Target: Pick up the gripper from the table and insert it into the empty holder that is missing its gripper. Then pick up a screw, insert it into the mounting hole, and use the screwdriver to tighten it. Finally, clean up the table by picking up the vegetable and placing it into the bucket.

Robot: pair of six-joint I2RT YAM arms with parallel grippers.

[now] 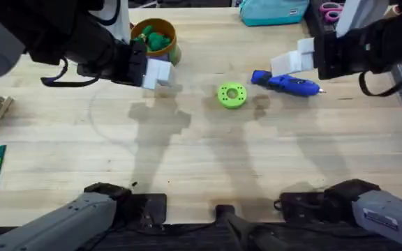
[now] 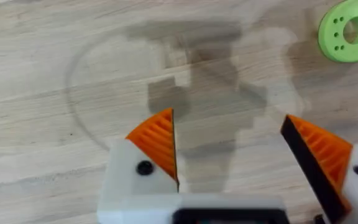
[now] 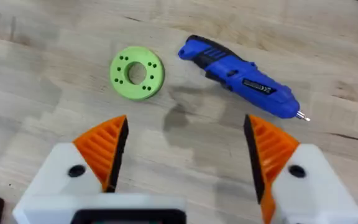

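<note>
Right tool hangs over the bench with its orange ribbed pads spread wide and nothing between them, and just beyond it lies the screwdriver, flat on its side, silver tip pointing away from the bright green ring beside it. That blue body looks like hard moulded plastic, stiff and likely a bit heavy for its size, smooth enough to roll or slip, so I'd judge the thick middle of the barrel the place to pinch, across its width. There's a dark label with pale lettering on the barrel, too small to read. Over on the other side, the left tool is open and empty too, above bare wood near the bucket. Inside the bucket sits something green, which I take for the vegetable: small, light, knobbly, probably easy to grip. The bucket's pale label can't be read from here.
</note>
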